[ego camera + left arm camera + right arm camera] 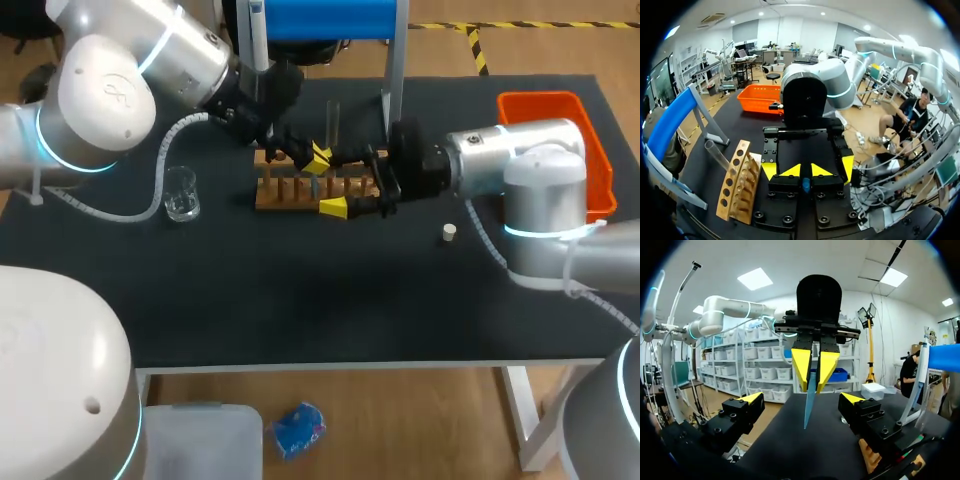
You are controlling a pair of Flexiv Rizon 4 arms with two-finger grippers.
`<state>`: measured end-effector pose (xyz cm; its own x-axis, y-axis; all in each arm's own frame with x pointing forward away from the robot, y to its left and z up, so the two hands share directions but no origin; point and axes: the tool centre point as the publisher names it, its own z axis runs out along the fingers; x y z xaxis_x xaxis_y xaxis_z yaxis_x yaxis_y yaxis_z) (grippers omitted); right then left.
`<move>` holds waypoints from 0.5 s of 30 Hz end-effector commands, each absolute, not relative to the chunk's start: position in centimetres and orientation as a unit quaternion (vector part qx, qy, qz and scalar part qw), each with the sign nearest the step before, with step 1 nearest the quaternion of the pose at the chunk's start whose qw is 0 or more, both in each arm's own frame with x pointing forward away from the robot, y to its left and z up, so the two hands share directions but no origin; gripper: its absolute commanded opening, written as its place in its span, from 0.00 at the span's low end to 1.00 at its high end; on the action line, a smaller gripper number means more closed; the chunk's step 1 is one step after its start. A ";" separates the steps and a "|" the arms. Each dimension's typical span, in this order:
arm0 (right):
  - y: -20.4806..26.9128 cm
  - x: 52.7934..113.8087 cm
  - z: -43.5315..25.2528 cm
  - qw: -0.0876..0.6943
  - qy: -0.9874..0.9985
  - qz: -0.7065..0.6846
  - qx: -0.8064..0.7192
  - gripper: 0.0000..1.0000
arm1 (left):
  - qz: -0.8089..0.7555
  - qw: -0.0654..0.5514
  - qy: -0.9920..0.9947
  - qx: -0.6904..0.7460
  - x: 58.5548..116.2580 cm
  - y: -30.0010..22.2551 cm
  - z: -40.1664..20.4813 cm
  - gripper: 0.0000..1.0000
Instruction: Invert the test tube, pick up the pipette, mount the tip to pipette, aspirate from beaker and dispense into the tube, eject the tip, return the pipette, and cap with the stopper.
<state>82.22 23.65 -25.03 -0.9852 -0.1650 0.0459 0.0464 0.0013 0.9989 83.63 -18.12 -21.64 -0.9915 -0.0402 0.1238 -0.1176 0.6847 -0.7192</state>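
Left gripper (805, 171) pinches blue tip (808, 405); right gripper (801, 399) gapes open around it; early release could drop tip; skewed closing could clip fingers.

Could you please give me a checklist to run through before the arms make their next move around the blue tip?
1. Left gripper shut on the blue tip: ok.
2. Right gripper open, its jaws on either side of the tip and not touching it: ok.
3. Tube standing at the rack: ok. Which end is up: cannot tell.
4. Beaker apart from both grippers: ok.
5. Stopper loose on the table, apart from the rack: ok.
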 end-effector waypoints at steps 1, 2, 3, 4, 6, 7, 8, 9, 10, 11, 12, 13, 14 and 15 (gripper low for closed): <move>24.4 82.2 -25.7 0.070 -0.699 -0.711 0.038 1.00 | 0.394 0.050 -0.917 0.043 83.6 -18.0 -21.5 0.00; 24.5 82.2 -25.7 0.071 -0.698 -0.712 0.037 1.00 | 0.394 0.050 -0.917 0.043 83.6 -18.0 -21.5 0.00; 24.5 82.3 -25.8 0.070 -0.698 -0.712 0.035 1.00 | 0.394 0.050 -0.917 0.043 83.6 -18.0 -21.5 0.00; 24.6 82.3 -25.7 0.069 -0.698 -0.712 0.035 1.00 | 0.394 0.050 -0.917 0.043 83.6 -18.0 -21.5 0.00; 24.7 82.4 -25.6 0.067 -0.697 -0.713 0.034 1.00 | 0.394 0.050 -0.917 0.043 83.6 -18.0 -21.5 0.00; 24.7 82.5 -25.6 0.066 -0.697 -0.713 0.033 1.00 | 0.394 0.050 -0.917 0.043 83.6 -18.0 -21.5 0.00; 24.8 82.5 -25.5 0.066 -0.697 -0.713 0.033 1.00 | 0.394 0.050 -0.917 0.043 83.6 -18.0 -21.5 0.00; 24.8 82.5 -25.5 0.065 -0.697 -0.714 0.032 1.00 | 0.394 0.050 -0.917 0.043 83.6 -18.0 -21.5 0.00; 24.8 82.5 -25.4 0.065 -0.697 -0.714 0.032 1.00 | 0.394 0.050 -0.917 0.043 83.6 -18.0 -21.5 0.00; 24.8 82.5 -25.4 0.065 -0.696 -0.714 0.032 0.97 | 0.394 0.050 -0.917 0.043 83.6 -18.0 -21.5 0.00; 24.8 82.5 -25.4 0.065 -0.696 -0.714 0.032 0.95 | 0.394 0.050 -0.917 0.043 83.6 -18.0 -21.5 0.00; 24.9 82.5 -25.4 0.065 -0.696 -0.715 0.032 0.96 | 0.394 0.050 -0.917 0.043 83.6 -18.0 -21.5 0.00; 24.9 82.4 -25.4 0.065 -0.694 -0.716 0.031 0.90 | 0.394 0.050 -0.917 0.043 83.6 -18.0 -21.5 0.00; 24.9 82.4 -25.4 0.065 -0.694 -0.716 0.031 0.76 | 0.394 0.050 -0.917 0.043 83.6 -18.0 -21.5 0.00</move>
<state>82.52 24.82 -25.31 -0.9890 -0.1399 0.0472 0.0513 -0.0259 0.9983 83.64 -18.10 -21.66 -0.9915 -0.0391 0.1244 -0.1173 0.6839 -0.7201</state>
